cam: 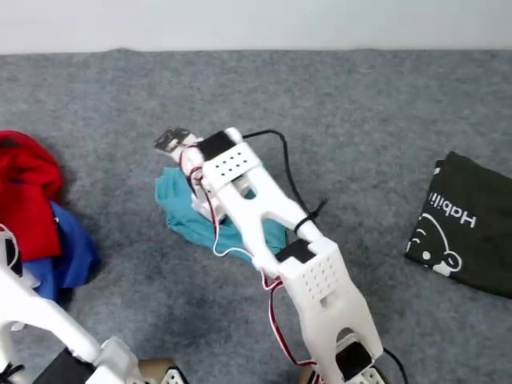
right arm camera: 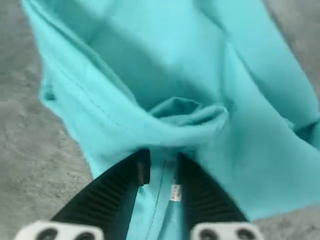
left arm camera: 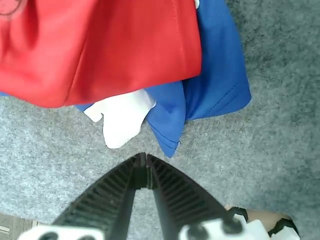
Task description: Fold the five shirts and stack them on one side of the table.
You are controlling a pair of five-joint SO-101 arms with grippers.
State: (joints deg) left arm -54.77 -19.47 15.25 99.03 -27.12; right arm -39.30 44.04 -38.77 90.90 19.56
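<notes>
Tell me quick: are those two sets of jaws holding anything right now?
Left gripper: jaws closed, holding nothing.
Right gripper: jaws closing over the teal shirt, not holding it yet.

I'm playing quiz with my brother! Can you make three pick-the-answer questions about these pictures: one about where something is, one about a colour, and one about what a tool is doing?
1. Where is the dark shirt?
A) alone, at the right of the table
B) hanging off a chair
C) inside a box

2. What colour is the shirt lying over the blue shirt?
A) yellow
B) red
C) pink

3. The left tool is:
A) wide open
B) shut, holding nothing
C) gripping a sock

Answers:
1 A, it lies apart from the other clothes.
2 B, the red shirt overlaps the blue one.
3 B, its jaws meet with only table beneath.
</notes>
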